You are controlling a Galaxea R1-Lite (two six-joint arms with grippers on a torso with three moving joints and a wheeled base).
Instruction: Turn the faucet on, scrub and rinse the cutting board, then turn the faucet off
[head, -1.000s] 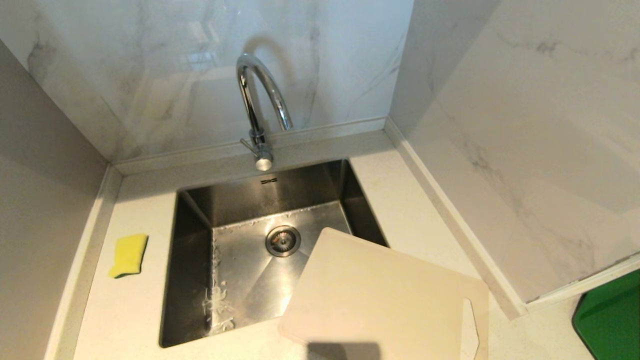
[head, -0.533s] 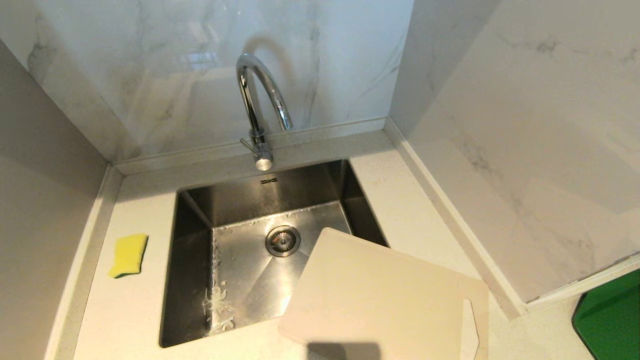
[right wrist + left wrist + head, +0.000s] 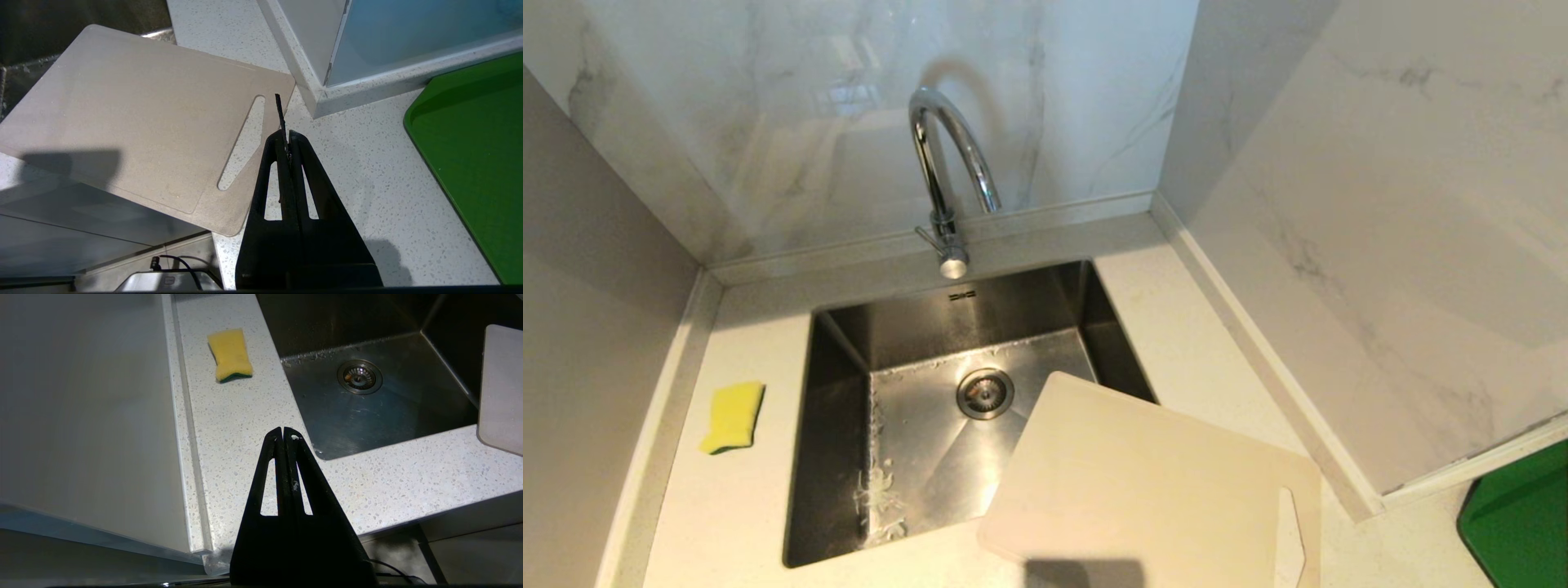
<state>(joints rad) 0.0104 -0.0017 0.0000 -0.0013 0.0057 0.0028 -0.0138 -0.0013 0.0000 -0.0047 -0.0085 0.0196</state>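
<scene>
Hanging over the front of the counter [image 3: 229, 416], we are keeping our left gripper [image 3: 284, 435] pressed fully together, its two black fingers [image 3: 302, 473] meeting at the tips and gripping nothing. Ahead of this claw and a little to its outer side, the yellow sponge [image 3: 229, 353] is lying flat on the speckled worktop, well apart from the tips. Ahead to the claw's inner side, the steel sink [image 3: 367, 408] is opening downward, its round drain [image 3: 359, 376] sitting in the basin floor.

We are holding our right gripper [image 3: 286, 141] closed as well, empty, with a thin dark strip standing up between the tips. Just beside and below this claw, the cutting board [image 3: 135, 118] is resting flat, its long slot handle [image 3: 242, 143] lying nearest the fingers; we cannot tell whether the tips are touching the board. To the claw's outer side, a green tray [image 3: 478, 163] is sitting on the counter, near but apart from the fingers.

Looking from the head, we are seeing neither arm. The cutting board [image 3: 1152, 482] is bridging the near right corner of the sink [image 3: 833, 457], partly over the basin and partly on the counter. The faucet [image 3: 947, 171] is standing upright behind the basin, far ahead of both claws, its small lever [image 3: 926, 236] projecting near the base, and no water is showing at the spout.
</scene>
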